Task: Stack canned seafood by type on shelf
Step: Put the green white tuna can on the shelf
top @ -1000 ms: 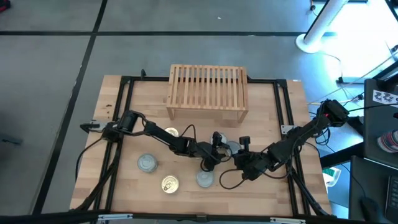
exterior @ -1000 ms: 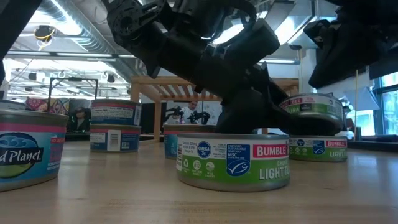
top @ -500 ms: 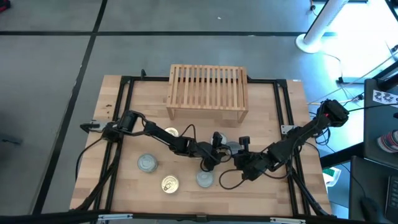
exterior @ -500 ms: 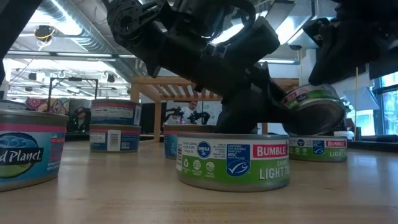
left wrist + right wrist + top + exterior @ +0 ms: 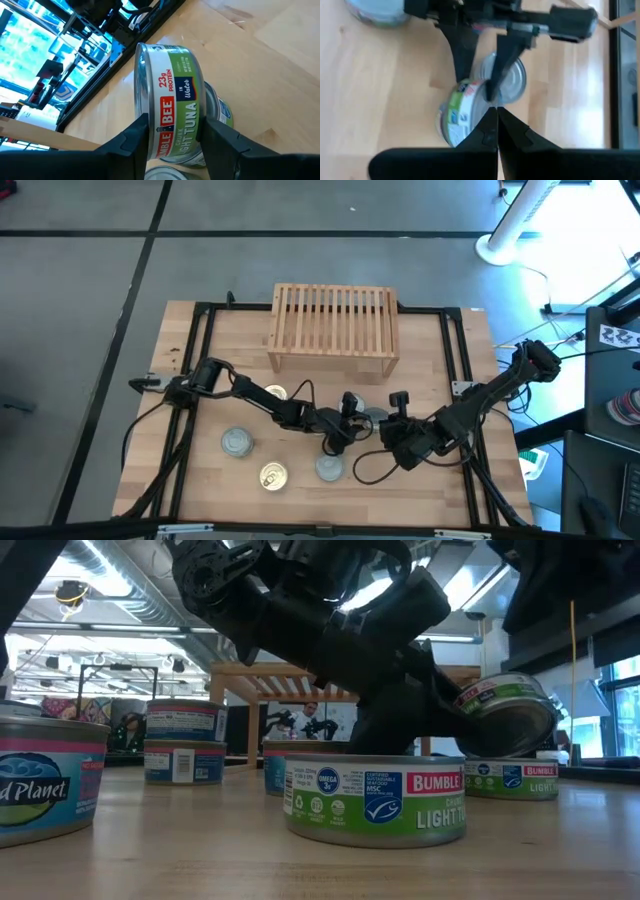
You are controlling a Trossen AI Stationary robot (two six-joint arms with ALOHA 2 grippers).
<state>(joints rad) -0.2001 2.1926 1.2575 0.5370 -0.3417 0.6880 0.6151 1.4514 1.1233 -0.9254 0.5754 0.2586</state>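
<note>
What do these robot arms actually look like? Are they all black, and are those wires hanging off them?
Yes: both arms are dark, nearly black, built of slim jointed segments with chunky round joints. Loose black cables loop along them and trail over the table. The left gripper ends in two flat, matte dark fingers; the right gripper has two that taper to narrow tips. No markings are readable on either.

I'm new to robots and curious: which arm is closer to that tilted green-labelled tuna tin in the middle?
Left. Its fingers clamp the tilted green-labelled tuna tin; the right gripper hovers beside it, shut.
</note>
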